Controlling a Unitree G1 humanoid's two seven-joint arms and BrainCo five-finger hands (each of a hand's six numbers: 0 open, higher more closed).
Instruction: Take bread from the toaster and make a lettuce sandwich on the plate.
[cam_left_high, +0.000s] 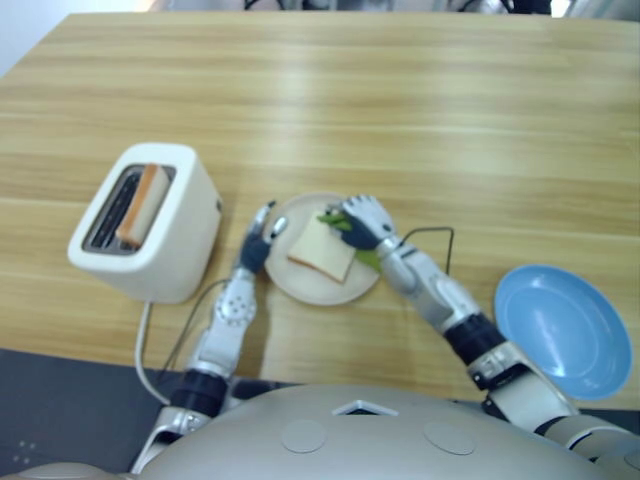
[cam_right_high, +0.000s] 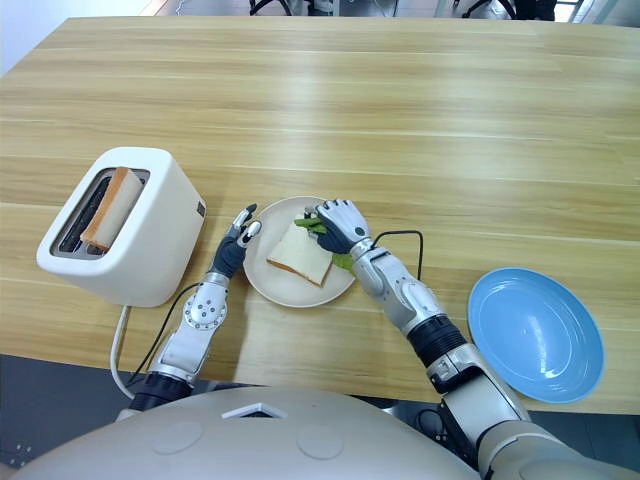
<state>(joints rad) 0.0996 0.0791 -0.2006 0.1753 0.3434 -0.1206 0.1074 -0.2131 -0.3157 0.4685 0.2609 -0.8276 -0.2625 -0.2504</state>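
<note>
Right eye view — right robot hand (cam_right_high: 338, 225) clutches green lettuce (cam_right_high: 342, 262); left robot hand (cam_right_high: 237, 245) splayed.

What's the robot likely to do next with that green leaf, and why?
Probably lay the lettuce flat on the bread slice and let go. The right hand grips the leaf at the slice's far edge, over the plate, and the slice is mostly bare. A second slice waits in the toaster for the top.

Cream toaster (cam_right_high: 125, 240), beige plate (cam_right_high: 262, 283), green lettuce (cam_right_high: 312, 226), blue plate (cam_right_high: 536, 335).
</note>
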